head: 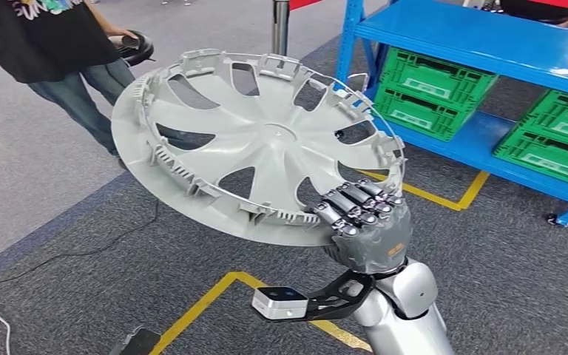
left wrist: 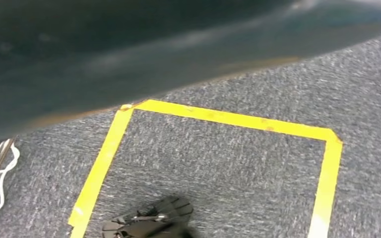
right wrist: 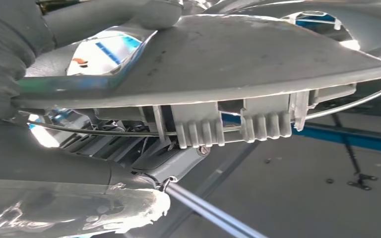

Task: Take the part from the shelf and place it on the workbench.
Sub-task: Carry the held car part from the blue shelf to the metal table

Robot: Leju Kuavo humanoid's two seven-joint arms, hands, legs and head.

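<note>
A large grey wheel cover (head: pixel 266 140) with spoke-shaped openings and clips around its rim is held up in the air, inner side facing me. My right hand (head: pixel 366 222) grips its lower right rim, fingers curled over the edge. The right wrist view shows the cover's rim and clips (right wrist: pixel 228 124) from very close, with the thumb (right wrist: pixel 69 206) against it. The blue shelf (head: pixel 481 29) stands at the back right.
Green crates (head: pixel 433 89) sit on the shelf's lower deck (head: pixel 481 144). A person (head: pixel 52 44) in a black shirt and jeans stands at the back left. Yellow tape lines (head: pixel 207 303) mark the grey carpet, also seen as a square outline (left wrist: pixel 218 119). A cable (head: pixel 66 255) lies on the floor.
</note>
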